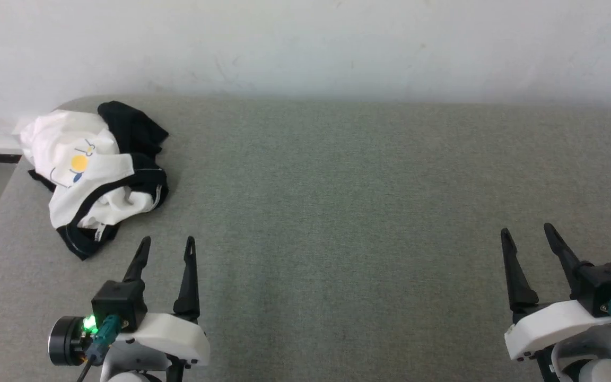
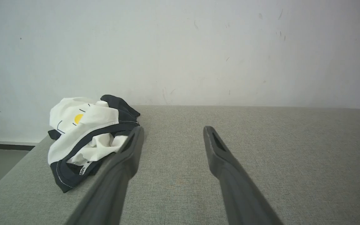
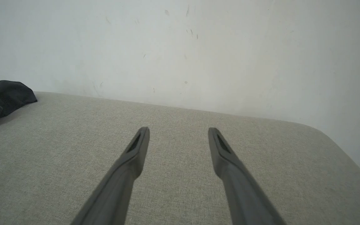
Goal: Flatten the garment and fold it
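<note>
Jaws wide on both sides: left gripper (image 1: 168,241) and right gripper (image 1: 527,229) each stand fully spread with nothing between the fingers (image 1: 189,276), and they sit at the near edge, one left and one right. White wall (image 1: 305,42) closes the far side. Grey fabric-covered surface (image 1: 337,212) spans the whole width. On it the garment (image 1: 98,170) lies in a crumpled heap at the far left corner, just beyond the left gripper and well apart from the right. Its white body and black sleeves are bunched together, with the yellow-and-blue print (image 1: 78,162) facing up. Progress, as judged: none; flattening and folding are both left to do. Count: one garment, two grippers, four fingers, one print.
</note>
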Robot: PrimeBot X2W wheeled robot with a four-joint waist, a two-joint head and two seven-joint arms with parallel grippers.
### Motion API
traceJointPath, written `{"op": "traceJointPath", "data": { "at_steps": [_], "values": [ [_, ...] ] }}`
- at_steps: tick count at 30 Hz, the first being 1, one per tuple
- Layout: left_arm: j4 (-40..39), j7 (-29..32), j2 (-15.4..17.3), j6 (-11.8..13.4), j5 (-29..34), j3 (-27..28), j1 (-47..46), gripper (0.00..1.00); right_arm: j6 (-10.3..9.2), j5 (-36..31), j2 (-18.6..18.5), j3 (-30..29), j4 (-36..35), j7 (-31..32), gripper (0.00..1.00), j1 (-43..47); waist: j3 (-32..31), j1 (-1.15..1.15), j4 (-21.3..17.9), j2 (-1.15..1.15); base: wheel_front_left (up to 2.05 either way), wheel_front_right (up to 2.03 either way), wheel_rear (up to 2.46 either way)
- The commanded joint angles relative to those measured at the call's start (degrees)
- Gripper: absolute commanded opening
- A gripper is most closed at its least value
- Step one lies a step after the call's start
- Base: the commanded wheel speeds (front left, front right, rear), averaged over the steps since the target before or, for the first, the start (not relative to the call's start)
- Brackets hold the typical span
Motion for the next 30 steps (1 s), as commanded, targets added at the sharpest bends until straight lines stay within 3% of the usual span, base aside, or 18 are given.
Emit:
{"op": "traceJointPath", "data": {
  "at_steps": [1, 30],
  "values": [
    [-0.37, -0.62, -0.08, 0.23, -0.55, 0.05, -0.17, 1.0, -0.04, 0.13, 0.09, -0.34, 0.01, -0.62, 1.0, -0.22, 0.16, 0.0, 1.13, 0.0, 0.0, 0.0, 0.0],
    [-0.51, -3.97, -0.13, 0.65, -3.24, -0.24, 0.66, 1.0, -0.06, -1.91, 0.15, 1.61, 3.12, -3.97, 1.0, -1.99, 0.64, 0.0, 15.06, 0.0, 0.0, 0.0, 0.0]
  ]
}}
